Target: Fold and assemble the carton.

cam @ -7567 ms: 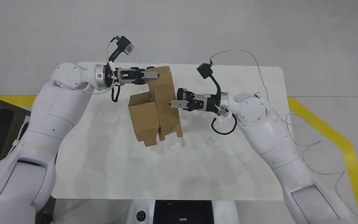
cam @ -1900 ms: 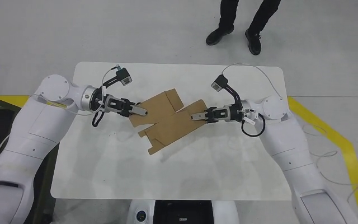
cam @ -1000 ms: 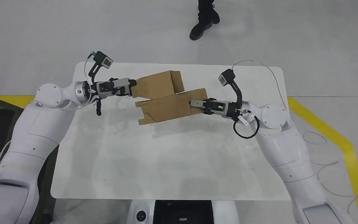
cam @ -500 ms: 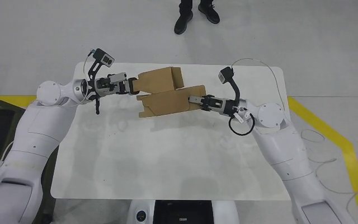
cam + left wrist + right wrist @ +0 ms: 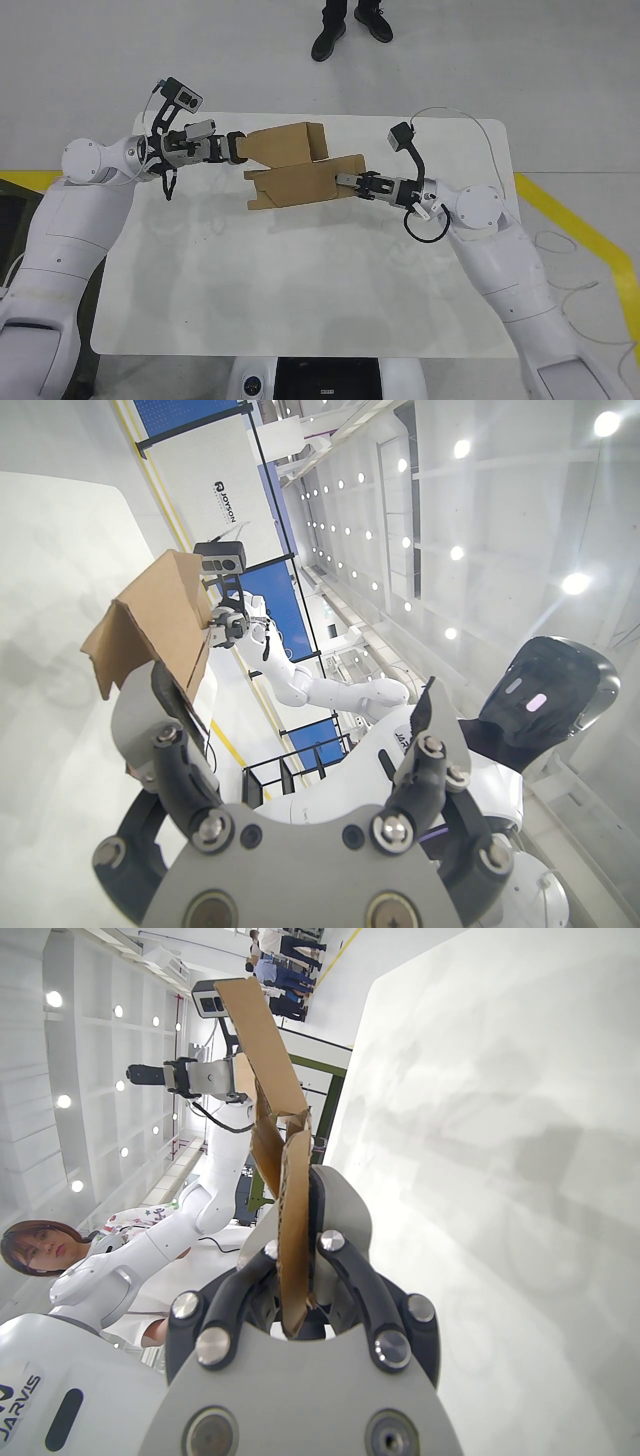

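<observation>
From above, the carton (image 5: 295, 165) hangs over the table (image 5: 300, 300), with my left gripper (image 5: 238, 148) at one end and my right gripper (image 5: 343, 181) at the other.

Left wrist: my gripper gapes wide, one finger (image 5: 167, 692) touching the carton's edge.

Right wrist: my gripper clamps a carton flap.

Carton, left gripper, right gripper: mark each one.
carton (image 5: 300, 185): top view, lower brown panel.
left gripper (image 5: 240, 148): top view, between fingertips, at the carton's edge.
right gripper (image 5: 345, 181): top view, between fingertips, on the carton's flap.
</observation>
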